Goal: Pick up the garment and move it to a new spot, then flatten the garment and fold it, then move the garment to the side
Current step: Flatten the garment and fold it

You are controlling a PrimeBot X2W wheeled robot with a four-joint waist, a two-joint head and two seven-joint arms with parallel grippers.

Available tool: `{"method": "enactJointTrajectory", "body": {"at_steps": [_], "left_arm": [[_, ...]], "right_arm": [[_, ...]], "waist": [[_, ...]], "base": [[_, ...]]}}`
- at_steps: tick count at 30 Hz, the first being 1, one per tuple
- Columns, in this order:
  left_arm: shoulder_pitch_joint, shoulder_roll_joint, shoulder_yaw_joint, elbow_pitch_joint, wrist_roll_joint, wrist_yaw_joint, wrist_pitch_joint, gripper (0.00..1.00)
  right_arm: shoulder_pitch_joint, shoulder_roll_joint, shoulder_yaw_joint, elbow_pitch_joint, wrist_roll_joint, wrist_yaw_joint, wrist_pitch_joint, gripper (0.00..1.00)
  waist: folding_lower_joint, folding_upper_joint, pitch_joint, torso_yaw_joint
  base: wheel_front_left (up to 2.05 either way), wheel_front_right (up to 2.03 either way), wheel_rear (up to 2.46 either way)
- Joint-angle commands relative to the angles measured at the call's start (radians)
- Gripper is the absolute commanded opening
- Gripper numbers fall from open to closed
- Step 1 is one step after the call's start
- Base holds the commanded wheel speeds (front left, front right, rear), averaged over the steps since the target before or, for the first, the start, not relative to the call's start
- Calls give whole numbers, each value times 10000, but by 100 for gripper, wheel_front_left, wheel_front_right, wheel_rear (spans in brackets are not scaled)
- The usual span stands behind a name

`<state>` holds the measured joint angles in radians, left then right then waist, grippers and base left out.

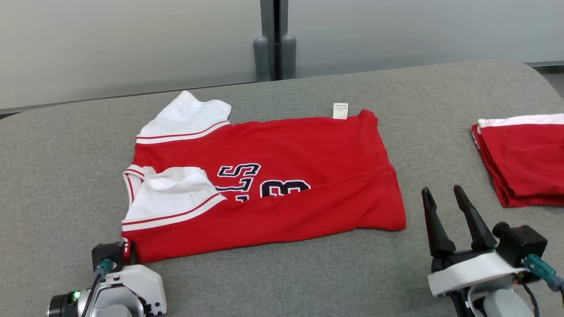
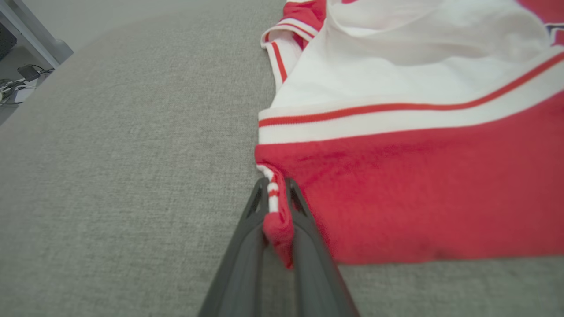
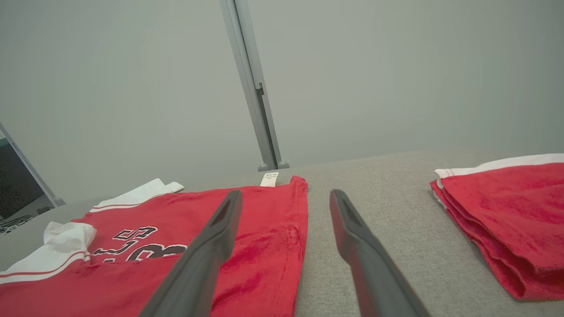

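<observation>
The garment [image 1: 282, 176] is a red jersey with white sleeves and dark lettering, spread on the grey table with its near long edge folded over. In the left wrist view my left gripper [image 2: 276, 185] is shut on the garment's [image 2: 418, 185] near left corner, a pinch of red and white cloth between its fingers. From the head view that arm's wrist sits at the lower left, at the shirt's corner. My right gripper [image 1: 440, 193] stands open above the bare table, right of the garment's hem. Its fingers [image 3: 211, 237] frame the hem [image 3: 273, 237].
A second red garment [image 1: 524, 158], folded with white trim, lies at the table's right edge and appears again [image 3: 506, 211] in the right wrist view. The grey padded table [image 1: 66, 176] has a rounded far edge. Behind it stand a pale wall and a grey post [image 1: 273, 39].
</observation>
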<state>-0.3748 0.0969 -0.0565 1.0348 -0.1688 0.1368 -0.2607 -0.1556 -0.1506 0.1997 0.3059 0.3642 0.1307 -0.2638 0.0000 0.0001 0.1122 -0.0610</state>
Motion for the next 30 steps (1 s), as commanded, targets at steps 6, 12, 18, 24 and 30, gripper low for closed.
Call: {"method": "enactJointTrajectory", "body": {"at_steps": [6,12,18,24,30], "left_arm": [[78,6,-159,-1198,193,50,-27,0],[729,-209,-595,-3218,514,-132,-36,0],[1113,-308,-952,-3997,566,-233,-38,0],[1178,-346,-1052,-4211,586,-222,-37,0],[1206,-347,-1008,-4272,594,-147,-38,0]], "right_arm": [[-401,211,-197,1524,295,-1,535,100],[-936,457,-482,3007,1206,-1,1448,100],[-1442,678,-923,4209,2287,-1,2024,100],[-1789,582,-816,5035,2687,-4,2242,100],[-2025,335,-176,5179,2990,-3,2344,0]], "waist": [[0,-1,-5,435],[0,-1,30,1002],[0,-1,85,1436],[0,-1,190,1587],[0,-1,266,1499]], "base": [[0,0,0],[0,0,0],[0,0,0],[0,0,0],[0,0,0]]}}
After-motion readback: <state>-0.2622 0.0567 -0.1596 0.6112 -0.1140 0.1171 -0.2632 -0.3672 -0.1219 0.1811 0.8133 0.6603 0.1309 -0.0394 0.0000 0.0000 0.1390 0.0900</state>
